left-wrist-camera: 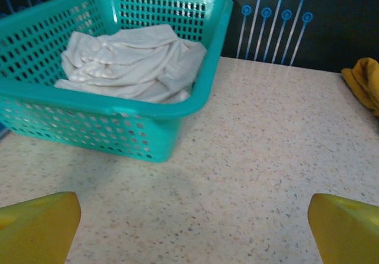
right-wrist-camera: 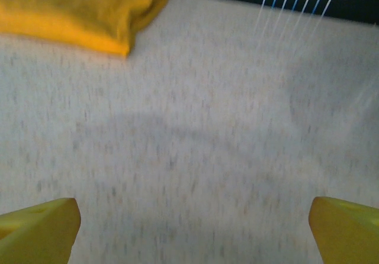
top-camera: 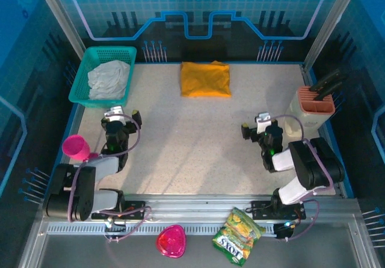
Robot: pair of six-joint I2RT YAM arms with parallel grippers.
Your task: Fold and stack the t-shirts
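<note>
A mustard-orange t-shirt [top-camera: 205, 79] lies folded into a neat rectangle at the back middle of the table. Its edge shows at the far right of the left wrist view [left-wrist-camera: 364, 81] and at the top left of the blurred right wrist view [right-wrist-camera: 77, 9]. My left gripper [top-camera: 123, 115] hovers open over bare table near the basket, its yellow fingertips [left-wrist-camera: 35, 225] wide apart with nothing between them. On the right side, well short of the t-shirt, my right gripper [top-camera: 257, 124] is also open and empty, fingertips [right-wrist-camera: 346, 228] spread over bare table.
A teal basket [top-camera: 78, 94] at the back left holds a crumpled pale grey cloth [left-wrist-camera: 130, 57]. A pink goblet [top-camera: 76, 146] stands by the left arm. A knife block [top-camera: 313, 103] sits at the right edge. A pink heart-shaped bowl [top-camera: 171, 241] and a snack bag [top-camera: 239, 235] lie on the front ledge.
</note>
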